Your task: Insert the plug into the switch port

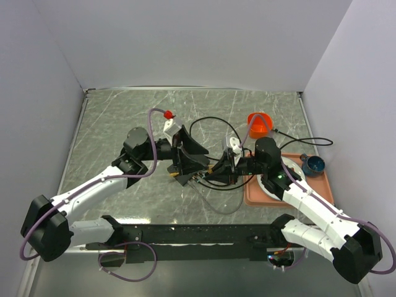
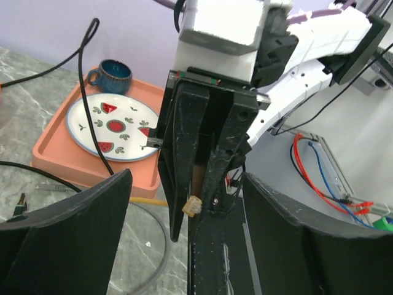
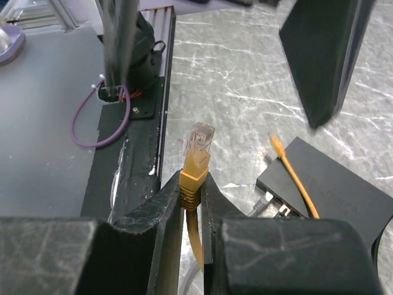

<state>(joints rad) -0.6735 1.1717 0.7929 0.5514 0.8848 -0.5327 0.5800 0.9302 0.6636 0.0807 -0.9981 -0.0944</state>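
The right gripper (image 3: 192, 187) pinches the plug (image 3: 200, 142) by its yellow boot, leaving the clear tip free, likely so it can enter a socket. The switch (image 3: 334, 190) lies flat just beyond. The left gripper (image 1: 187, 159) hangs wide open and empty near it, probably to take the plug. The grey marbled table (image 1: 124, 111) has pale walls around it and 1 tray (image 1: 255, 198) at right.

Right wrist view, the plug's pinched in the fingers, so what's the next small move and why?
Probably hold the plug nearly still while the left gripper closes on it, then let go. The right fingers hold it by its yellow boot with the clear tip free, while the left gripper is open close by, likely to take it.
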